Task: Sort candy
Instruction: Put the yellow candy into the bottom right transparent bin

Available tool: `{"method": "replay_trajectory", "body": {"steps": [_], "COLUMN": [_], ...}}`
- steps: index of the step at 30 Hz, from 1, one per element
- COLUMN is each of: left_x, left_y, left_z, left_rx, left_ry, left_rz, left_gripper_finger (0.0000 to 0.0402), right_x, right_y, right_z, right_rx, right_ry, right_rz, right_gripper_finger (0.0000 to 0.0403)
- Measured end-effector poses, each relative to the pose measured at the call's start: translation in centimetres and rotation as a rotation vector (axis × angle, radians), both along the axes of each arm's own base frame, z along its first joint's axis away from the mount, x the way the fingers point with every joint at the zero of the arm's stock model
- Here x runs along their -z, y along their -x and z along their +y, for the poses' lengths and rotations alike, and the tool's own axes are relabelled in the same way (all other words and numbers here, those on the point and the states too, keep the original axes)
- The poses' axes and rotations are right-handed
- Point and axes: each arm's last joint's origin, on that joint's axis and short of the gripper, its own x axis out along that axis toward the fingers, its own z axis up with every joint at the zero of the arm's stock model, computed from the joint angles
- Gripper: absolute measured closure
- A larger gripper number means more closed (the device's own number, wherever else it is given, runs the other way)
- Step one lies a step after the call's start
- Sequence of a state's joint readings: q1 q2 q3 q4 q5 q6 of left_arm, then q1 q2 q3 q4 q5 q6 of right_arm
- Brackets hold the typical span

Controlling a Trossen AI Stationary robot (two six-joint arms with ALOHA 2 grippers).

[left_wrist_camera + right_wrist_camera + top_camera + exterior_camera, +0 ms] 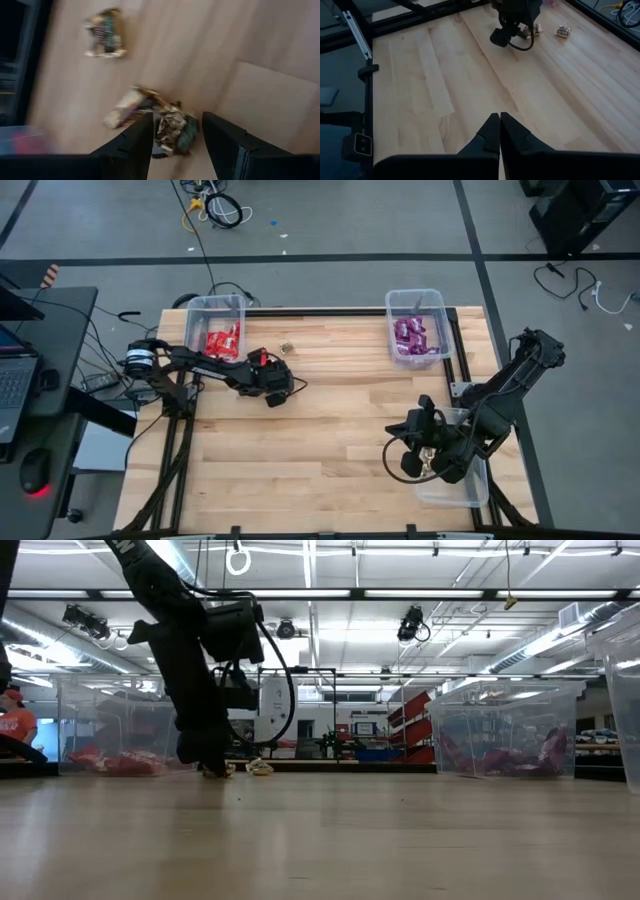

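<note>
Left wrist view: left gripper (176,135) down at tabletop, fingers spread around crumpled gold foil-wrapped candy (174,131), not visibly pinched yet. Second gold piece (129,106) just beside, third (104,32) farther off. High view: left gripper near table's 11 o'clock; clear bin of flat red packets (222,340) at 10 o'clock, clear bin of purple packets (410,337) at 1 o'clock. Right gripper (499,131) closed, empty, parked at 4 o'clock. Judgement: reds, purples sorted; few gold pieces remain.

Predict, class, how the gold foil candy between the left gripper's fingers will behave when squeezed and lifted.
The gold candy looks crinkled, so it probably dents easily. Being small, it is likely light. The left gripper brackets it loosely, so it might slip or twist.
</note>
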State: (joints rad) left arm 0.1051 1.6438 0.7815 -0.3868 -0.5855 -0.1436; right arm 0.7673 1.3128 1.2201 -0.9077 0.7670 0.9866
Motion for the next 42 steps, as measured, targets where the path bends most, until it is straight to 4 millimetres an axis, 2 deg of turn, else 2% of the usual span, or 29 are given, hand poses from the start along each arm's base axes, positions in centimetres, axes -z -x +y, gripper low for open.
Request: {"method": "replay_trajectory", "body": {"steps": [9,13,17,20,25,32,37,42], "left_x": [-0.1,-1.5,-3.5,-5.0,-6.2,-4.9,-3.7,-3.6], "left_y": [-1.0,-2.1,-3.3,-3.9,-3.9,-2.5,-1.8,-1.8], "left_z": [-1.1,-1.4,-0.9,-0.3,2.1,5.1,5.7,5.6], "left_rx": [0.150,0.182,0.161,0.126,0.024,-0.127,-0.192,-0.183], "left_ry": [0.150,0.138,0.096,-0.008,-0.088,-0.063,-0.003,0.015], "left_rz": [-0.073,-0.120,-0.135,-0.121,-0.099,0.007,0.066,0.070], "left_gripper_finger": [0.0229,0.0229,0.0229,0.0229,0.0229,0.0237,0.0251,0.0254], "right_x": [0.0,0.0,-0.1,0.0,-0.2,-0.9,-1.4,-1.8], "right_y": [0.0,0.0,0.0,-0.1,-0.2,-0.8,-1.2,-1.6], "right_z": [0.0,0.0,-0.1,-0.1,0.0,0.6,0.9,0.9], "right_rx": [-0.002,0.005,0.017,0.025,0.026,-0.024,-0.052,-0.058], "right_ry": [0.003,0.010,0.024,0.033,0.035,0.053,0.087,0.106], "right_rz": [0.001,-0.006,-0.020,-0.029,-0.052,-0.122,-0.169,-0.203], "right_gripper_finger": [0.0403,0.0403,0.0403,0.0403,0.0403,0.0403,0.0403,0.0403]}}
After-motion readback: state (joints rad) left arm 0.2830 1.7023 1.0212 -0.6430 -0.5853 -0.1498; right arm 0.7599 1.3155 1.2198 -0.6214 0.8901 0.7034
